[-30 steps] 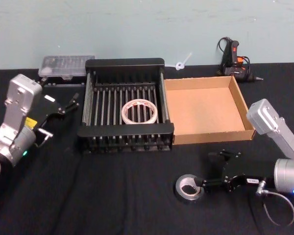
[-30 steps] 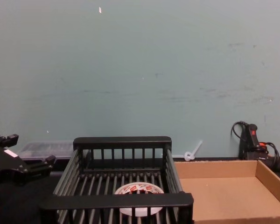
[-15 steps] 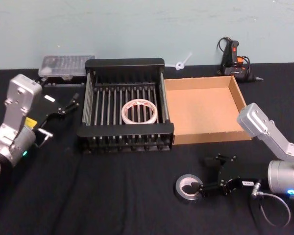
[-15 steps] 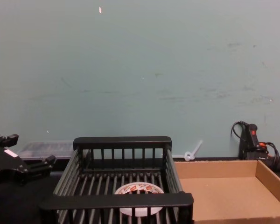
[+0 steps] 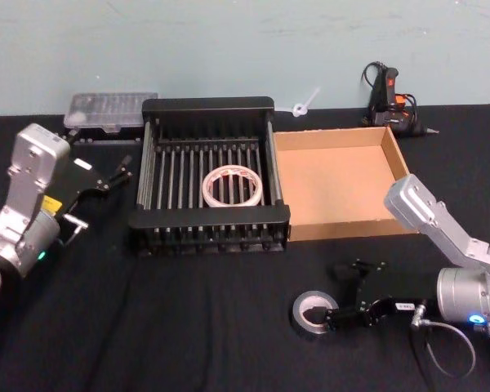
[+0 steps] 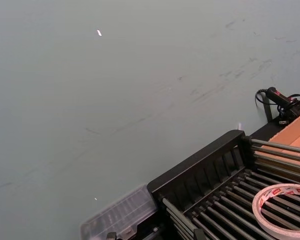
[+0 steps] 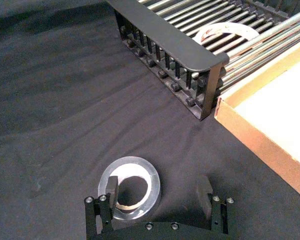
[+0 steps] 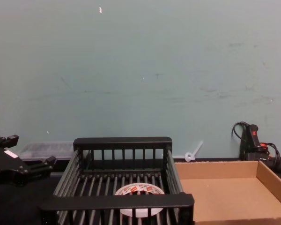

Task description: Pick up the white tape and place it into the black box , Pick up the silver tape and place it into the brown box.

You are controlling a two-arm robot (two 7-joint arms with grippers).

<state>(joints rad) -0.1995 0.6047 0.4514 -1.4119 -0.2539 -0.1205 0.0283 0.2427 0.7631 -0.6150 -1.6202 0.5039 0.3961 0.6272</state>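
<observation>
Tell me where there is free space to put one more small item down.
The brown box floor is bare. Black cloth lies free before the black box, left of the silver tape. It is crowded where the open right gripper straddles that tape's rim.

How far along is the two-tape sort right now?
Half done. The white tape already lies flat inside the black box. In hand: the right tool is open at the silver tape, one finger in its core, the roll flat on the table. Left: grip it and carry it into the brown box. The left tool sits idle beside the black box.
</observation>
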